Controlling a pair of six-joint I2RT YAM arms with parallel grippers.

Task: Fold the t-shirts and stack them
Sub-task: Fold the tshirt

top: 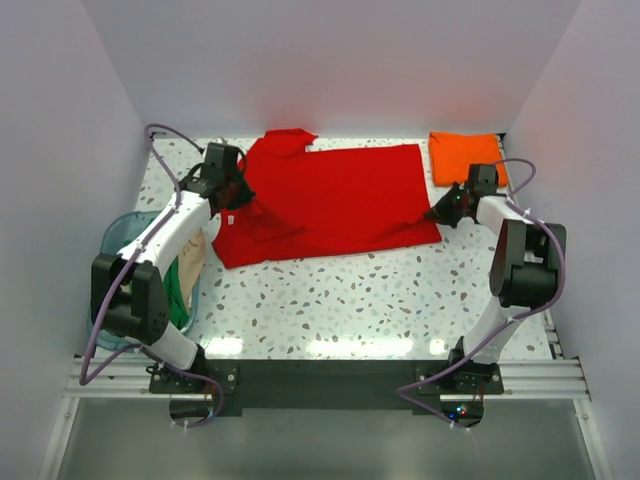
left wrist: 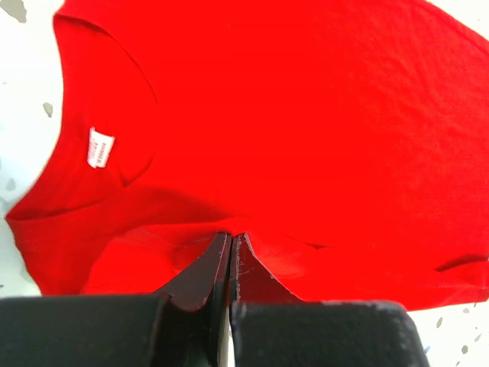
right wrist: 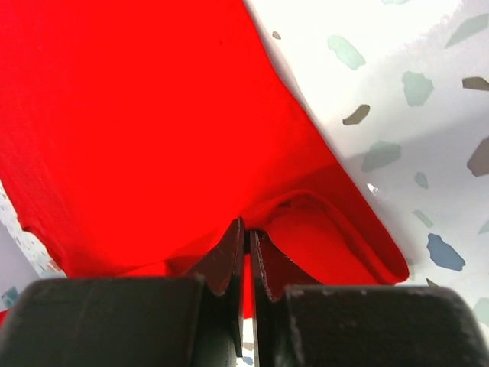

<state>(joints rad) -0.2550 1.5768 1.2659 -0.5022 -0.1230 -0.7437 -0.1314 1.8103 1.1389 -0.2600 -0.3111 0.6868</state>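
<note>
**Both arms pinch the red t-shirt (top: 330,200) inward of its near edge, one at each end**

In the top view it lies spread across the upper middle, long axis left to right, collar at left and hem at right. The left gripper (left wrist: 231,241) is clamped on a ridge of cloth below the collar, and the right gripper (right wrist: 246,229) on another near the hem's lower-right corner. The likely fold carries this near edge toward the frame's top. The folded orange t-shirt (top: 465,157) sits upper right, just beyond the hem. The plastic tub (top: 112,238) at left holds green cloth (top: 180,302) and tan cloth (top: 194,255).
</note>
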